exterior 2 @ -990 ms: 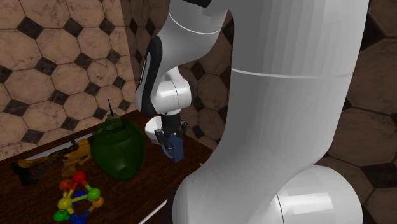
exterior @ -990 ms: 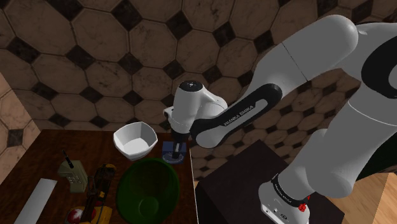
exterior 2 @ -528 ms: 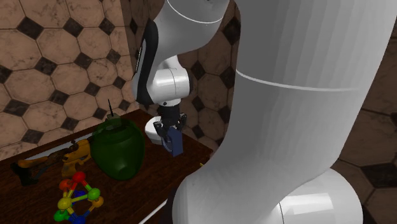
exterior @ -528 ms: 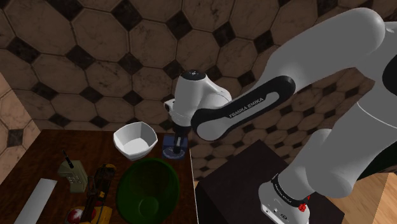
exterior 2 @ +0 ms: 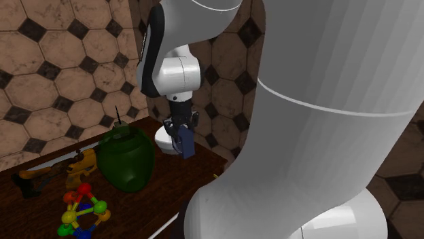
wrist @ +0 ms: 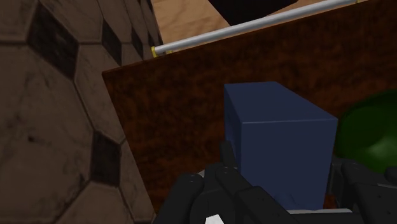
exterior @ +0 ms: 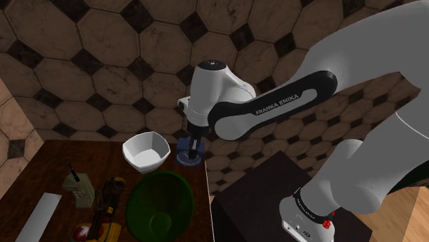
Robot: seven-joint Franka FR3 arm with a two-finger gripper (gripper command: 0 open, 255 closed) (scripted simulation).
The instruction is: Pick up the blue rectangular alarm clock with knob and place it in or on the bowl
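The blue box-shaped alarm clock (exterior: 188, 154) hangs clear of the dark wooden table (exterior: 48, 165), clasped between the black fingers (wrist: 224, 170) of my gripper (exterior: 195, 147). The gripper is shut on the clock (wrist: 283, 143). It hovers beside the white bowl (exterior: 146, 152), toward the shoulder view's right, close to the table's edge. A larger green bowl (exterior: 159, 203) stands just in front of the white one. In the second exterior view the clock (exterior 2: 182, 143) hangs under the gripper (exterior 2: 178, 132), in front of the white bowl (exterior 2: 162, 139) and right of the green bowl (exterior 2: 124, 160).
A tiled wall (exterior: 103, 69) stands close behind the table. On the table lie a radio-like handset (exterior: 78, 188), a flat white strip (exterior: 40, 214), a yellow tool (exterior 2: 76, 163) and a colourful ball toy (exterior 2: 80, 210). The dark stand (exterior: 261, 199) lies at the right.
The gripper has risen with the blue clock, lifting it off the table, and tightened slightly on it. The forearm has swung upward.
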